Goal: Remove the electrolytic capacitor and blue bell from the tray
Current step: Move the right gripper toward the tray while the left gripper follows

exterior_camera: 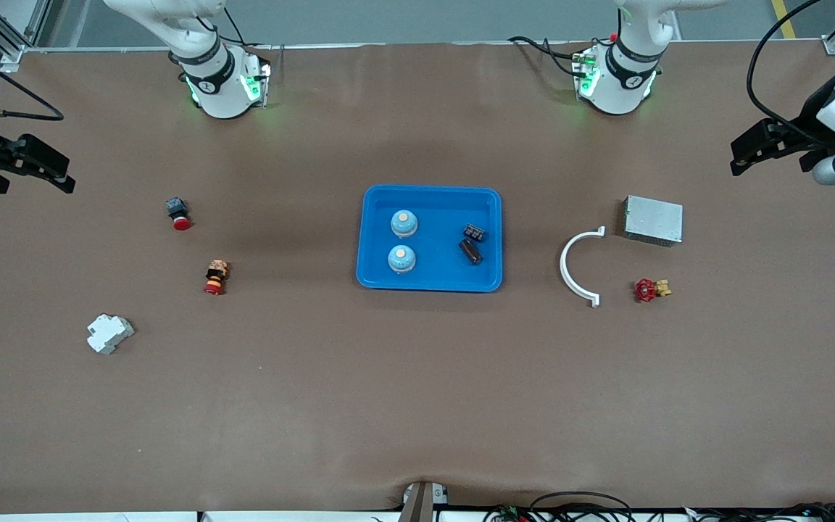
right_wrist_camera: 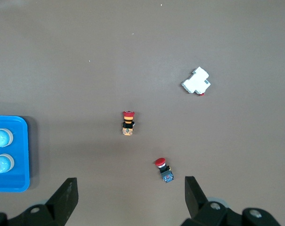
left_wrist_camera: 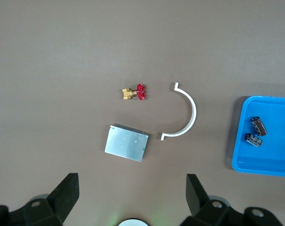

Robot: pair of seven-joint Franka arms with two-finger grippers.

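Note:
A blue tray (exterior_camera: 432, 191) sits at the table's middle. In it stand two light-blue bells (exterior_camera: 404, 223) (exterior_camera: 401, 259) toward the right arm's end, and two black capacitors (exterior_camera: 474, 232) (exterior_camera: 470, 251) lie toward the left arm's end. My left gripper (exterior_camera: 742, 156) is open and empty, held high over the table's edge at the left arm's end. Its wrist view (left_wrist_camera: 132, 186) shows the tray (left_wrist_camera: 262, 165) and the capacitors (left_wrist_camera: 257, 126). My right gripper (exterior_camera: 62, 174) is open and empty, high over the table's other end. Its wrist view (right_wrist_camera: 130, 188) shows the tray (right_wrist_camera: 10, 186) and bells (right_wrist_camera: 1, 137).
Toward the left arm's end lie a white curved bracket (exterior_camera: 577, 267), a grey metal box (exterior_camera: 653, 220) and a red-handled brass valve (exterior_camera: 651, 290). Toward the right arm's end lie a red push button (exterior_camera: 178, 213), a second red button (exterior_camera: 216, 276) and a white breaker (exterior_camera: 109, 333).

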